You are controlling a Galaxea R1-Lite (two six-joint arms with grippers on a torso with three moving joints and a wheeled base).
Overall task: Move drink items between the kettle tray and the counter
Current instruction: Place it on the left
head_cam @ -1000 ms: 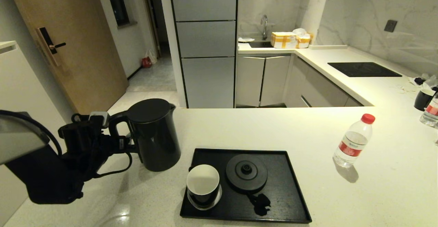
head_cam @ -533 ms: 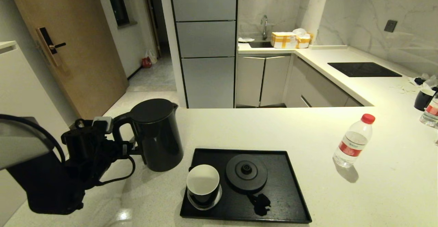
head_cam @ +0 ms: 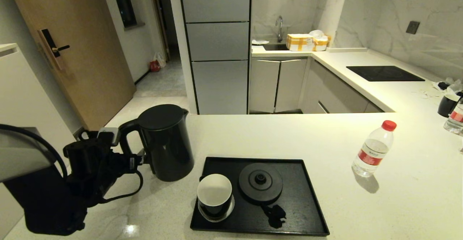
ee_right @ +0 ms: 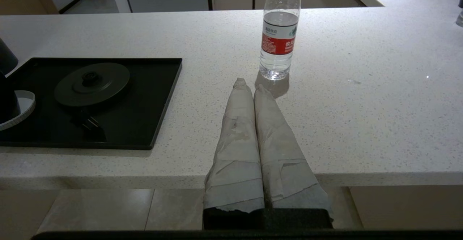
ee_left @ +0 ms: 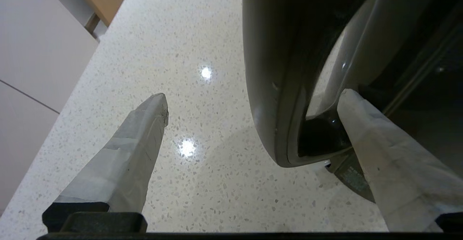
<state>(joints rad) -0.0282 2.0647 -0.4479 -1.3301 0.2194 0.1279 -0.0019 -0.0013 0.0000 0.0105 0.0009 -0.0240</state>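
Two left gripper fingers stand apart astride the kettle handle, seemingly untouching; closing comes next, then lifting to the tray.

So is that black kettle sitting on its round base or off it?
Off it. The kettle stands upright on the counter, left of the tray, whose base disc is bare.

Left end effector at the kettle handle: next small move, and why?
Probably close: the open left end effector straddles the handle of the kettle, one finger inside the loop. The kettle stands on the counter, the tray disc bare.
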